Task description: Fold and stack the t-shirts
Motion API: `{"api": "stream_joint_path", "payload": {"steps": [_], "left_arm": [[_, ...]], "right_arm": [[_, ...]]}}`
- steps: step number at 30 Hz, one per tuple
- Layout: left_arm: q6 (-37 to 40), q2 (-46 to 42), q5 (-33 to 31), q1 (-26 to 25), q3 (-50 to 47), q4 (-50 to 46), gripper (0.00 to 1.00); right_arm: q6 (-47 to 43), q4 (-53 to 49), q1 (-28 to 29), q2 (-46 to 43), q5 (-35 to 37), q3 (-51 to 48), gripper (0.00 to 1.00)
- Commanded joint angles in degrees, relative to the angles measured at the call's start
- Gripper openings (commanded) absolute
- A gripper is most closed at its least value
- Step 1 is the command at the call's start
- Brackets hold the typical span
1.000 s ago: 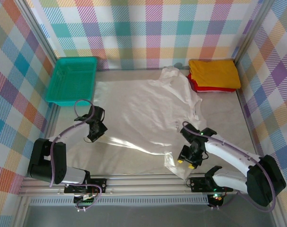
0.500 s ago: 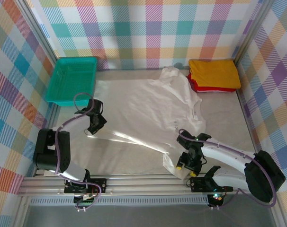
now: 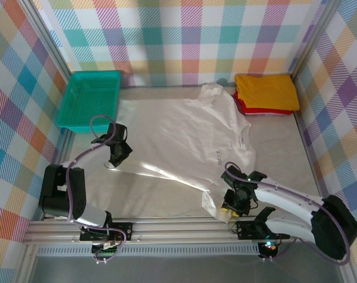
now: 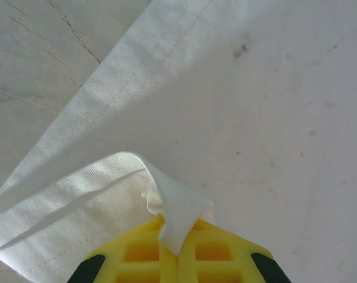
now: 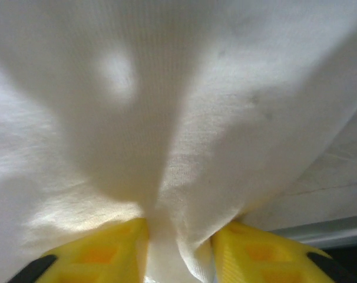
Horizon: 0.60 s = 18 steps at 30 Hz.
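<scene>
Though small print (image 3: 218,157) marks the white t-shirt (image 3: 178,132), it's unreadable.

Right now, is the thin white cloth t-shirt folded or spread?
Spread: the white t-shirt lies open, left gripper pinching an edge, right gripper closing on another.

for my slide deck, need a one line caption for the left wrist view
Left gripper shut on a pinched corner of the white t-shirt.
</scene>
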Motion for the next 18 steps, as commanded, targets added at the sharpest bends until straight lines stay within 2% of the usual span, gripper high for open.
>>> {"api": "stream_joint_path", "payload": {"steps": [1, 3, 6, 12, 18], "left_arm": [[0.62, -4.09, -0.36, 0.86, -1.81, -2.25, 0.0], [0.44, -6.8, -0.84, 0.87, -2.99, -3.62, 0.0], [0.32, -11.02, -1.52, 0.99, -4.46, -6.75, 0.0], [0.21, -19.57, -1.91, 1.04, -7.87, -12.45, 0.0], [-0.45, -28.61, -4.24, 0.98, -10.99, -16.68, 0.0]], "right_arm": [[2.22, -2.91, 0.0, -5.25, 7.86, 0.01, 0.19], [2.61, -5.59, -0.5, -7.31, 9.05, 1.11, 0.08], [0.67, -7.64, -2.3, -7.72, 9.59, 3.84, 0.0], [-3.0, -11.03, -5.52, -6.6, 9.83, 10.41, 0.0], [-4.13, -13.5, -10.91, -9.51, 6.82, 12.56, 0.0]]}}
